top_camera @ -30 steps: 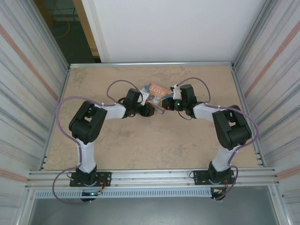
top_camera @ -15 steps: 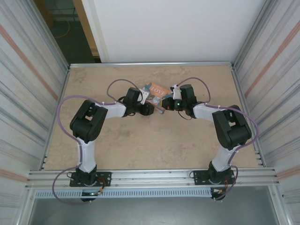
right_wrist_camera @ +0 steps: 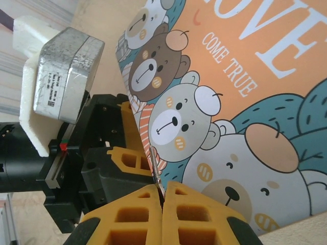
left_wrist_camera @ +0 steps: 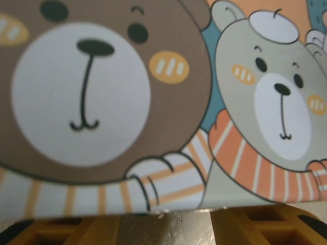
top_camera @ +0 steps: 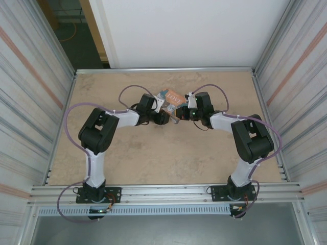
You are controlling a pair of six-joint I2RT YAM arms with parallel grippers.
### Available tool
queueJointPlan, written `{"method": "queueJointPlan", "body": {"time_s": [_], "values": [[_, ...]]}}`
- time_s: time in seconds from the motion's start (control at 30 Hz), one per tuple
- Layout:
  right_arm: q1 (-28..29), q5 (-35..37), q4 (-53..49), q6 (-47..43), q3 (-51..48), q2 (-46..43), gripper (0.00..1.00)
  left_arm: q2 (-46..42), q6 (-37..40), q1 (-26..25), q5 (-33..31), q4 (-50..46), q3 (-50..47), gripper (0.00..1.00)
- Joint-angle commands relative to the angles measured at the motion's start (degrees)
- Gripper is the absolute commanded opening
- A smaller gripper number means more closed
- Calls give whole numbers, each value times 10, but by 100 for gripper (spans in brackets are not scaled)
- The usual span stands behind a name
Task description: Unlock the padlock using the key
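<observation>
- Two robot arms: left arm point(top_camera: 97, 135), right arm point(top_camera: 250, 138).
- Two grippers: left gripper point(left_wrist_camera: 166, 224), right gripper point(right_wrist_camera: 161, 191).
- One tin point(top_camera: 172, 97), toward twelve o'clock.
- One table point(top_camera: 163, 158).

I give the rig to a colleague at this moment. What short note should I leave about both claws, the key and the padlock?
Left claw: fingers apart at the lower edge of the tin; grip unclear.
Right claw: shut on a thin metal piece, likely the key, beside the tin's edge.
Padlock: open or locked cannot be told.
Done: key is held, both claws are at the tin.
Left: put the key in, turn it, open the padlock.
</observation>
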Motion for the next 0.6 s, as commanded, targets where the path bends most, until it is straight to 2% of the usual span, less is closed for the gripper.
{"method": "queueJointPlan", "body": {"time_s": [0.0, 0.57], "values": [[9, 8, -36, -4, 5, 14, 0, 12, 11, -8, -13, -9, 23, 49], [10, -1, -22, 6, 5, -5, 0, 6, -10, -10, -31, 5, 27, 32]]}}
